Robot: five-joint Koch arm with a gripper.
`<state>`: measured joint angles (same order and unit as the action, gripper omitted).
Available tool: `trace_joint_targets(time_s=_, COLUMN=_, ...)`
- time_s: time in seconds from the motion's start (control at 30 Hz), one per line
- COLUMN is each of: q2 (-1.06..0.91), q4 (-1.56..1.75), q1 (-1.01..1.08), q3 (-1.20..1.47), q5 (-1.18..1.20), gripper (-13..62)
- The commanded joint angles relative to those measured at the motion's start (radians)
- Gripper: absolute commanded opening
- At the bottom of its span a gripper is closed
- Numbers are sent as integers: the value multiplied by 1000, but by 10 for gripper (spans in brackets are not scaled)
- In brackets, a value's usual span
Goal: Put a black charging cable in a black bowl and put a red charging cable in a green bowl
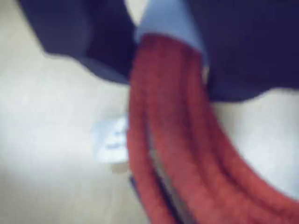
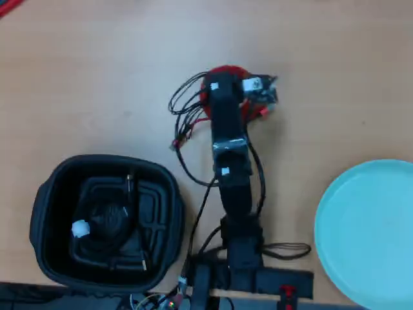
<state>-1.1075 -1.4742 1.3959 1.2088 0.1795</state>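
Observation:
In the wrist view the red charging cable (image 1: 168, 116) fills the middle, several strands running down from between two dark jaws, and my gripper (image 1: 170, 70) is shut on it. A white tag (image 1: 111, 140) shows beside the strands. From overhead, only a red arc of the red charging cable (image 2: 227, 70) peeks out from under my gripper (image 2: 221, 87), on the table far from both bowls. The black charging cable (image 2: 110, 219) lies coiled inside the black bowl (image 2: 45, 194) at lower left, its white tie (image 2: 80, 227) showing. The green bowl (image 2: 368, 232) sits at lower right.
My arm's thin black wires (image 2: 187, 110) loop out to the left of the gripper. The arm's base (image 2: 242, 271) stands at the bottom edge between the bowls. A red object (image 2: 6, 5) touches the top left corner.

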Motion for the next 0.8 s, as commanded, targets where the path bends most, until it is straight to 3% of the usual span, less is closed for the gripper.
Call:
trace_joint_targets(time_s=0.0, q2=-209, q4=-35, q1=26, q3=-48, q5=-6, gripper=-60)
trace_joint_targets(time_s=0.23, q2=-422, q4=-37, q1=153, q3=-48, q5=-44, gripper=-60)
trace_joint_targets(time_s=0.77, q2=-615, q4=118, q1=565, q3=-48, q5=-202, gripper=-60)
